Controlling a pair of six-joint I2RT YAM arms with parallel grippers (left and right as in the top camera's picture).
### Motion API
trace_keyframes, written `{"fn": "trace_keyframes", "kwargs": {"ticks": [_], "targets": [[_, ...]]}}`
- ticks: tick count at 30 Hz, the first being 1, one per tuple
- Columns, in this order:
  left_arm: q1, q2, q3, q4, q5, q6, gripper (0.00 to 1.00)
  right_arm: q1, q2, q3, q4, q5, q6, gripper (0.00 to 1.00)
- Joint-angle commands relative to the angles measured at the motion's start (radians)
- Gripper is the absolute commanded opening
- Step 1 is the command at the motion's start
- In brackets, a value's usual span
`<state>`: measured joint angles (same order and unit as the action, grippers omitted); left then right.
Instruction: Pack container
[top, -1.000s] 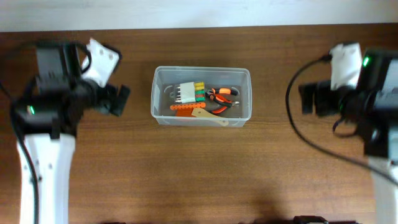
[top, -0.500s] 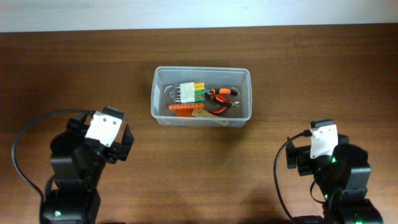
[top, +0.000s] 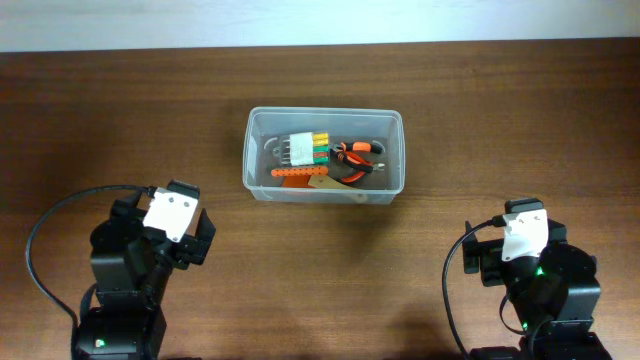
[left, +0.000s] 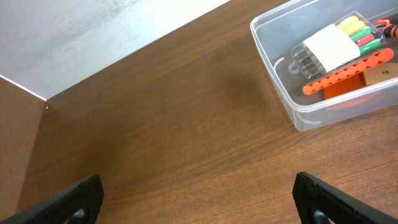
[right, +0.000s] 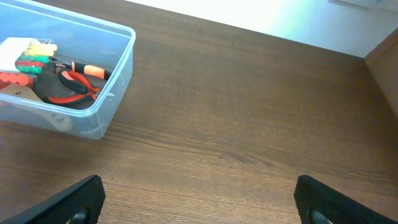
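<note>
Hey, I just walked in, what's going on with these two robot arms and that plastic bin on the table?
The clear bin sits mid-table with hand tools already inside: a screwdriver set, orange-handled pliers and an orange strip. Nothing is being handled right now. The left gripper and the right gripper are both open and empty, one on each side, well short of the bin. No loose tools show on the table, so the packing looks about done.
</note>
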<state>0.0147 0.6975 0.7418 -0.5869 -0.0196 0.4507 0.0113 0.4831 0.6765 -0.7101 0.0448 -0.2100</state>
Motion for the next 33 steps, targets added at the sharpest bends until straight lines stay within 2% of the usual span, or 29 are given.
{"fn": "trace_keyframes", "kwargs": {"ticks": [1,16,21,26,29,33], "targets": [[0.006,-0.001,-0.008,-0.014,-0.011,-0.009,0.99,0.01,-0.005,-0.005,0.0,0.016,0.006,0.98],[0.006,-0.001,-0.008,-0.039,-0.011,-0.009,0.99,0.0,-0.02,-0.005,0.001,0.017,0.005,0.99],[0.006,-0.001,-0.008,-0.039,-0.011,-0.009,0.99,-0.005,-0.146,-0.024,-0.068,-0.025,0.001,0.99],[0.006,-0.001,-0.008,-0.039,-0.011,-0.009,0.99,-0.005,-0.363,-0.135,-0.119,-0.106,-0.085,0.99],[0.006,-0.001,-0.008,-0.039,-0.011,-0.009,0.99,-0.005,-0.473,-0.228,-0.061,-0.138,-0.086,0.98],[0.006,-0.001,-0.008,-0.039,-0.011,-0.009,0.99,-0.003,-0.473,-0.36,0.173,-0.181,-0.085,0.99]]}}
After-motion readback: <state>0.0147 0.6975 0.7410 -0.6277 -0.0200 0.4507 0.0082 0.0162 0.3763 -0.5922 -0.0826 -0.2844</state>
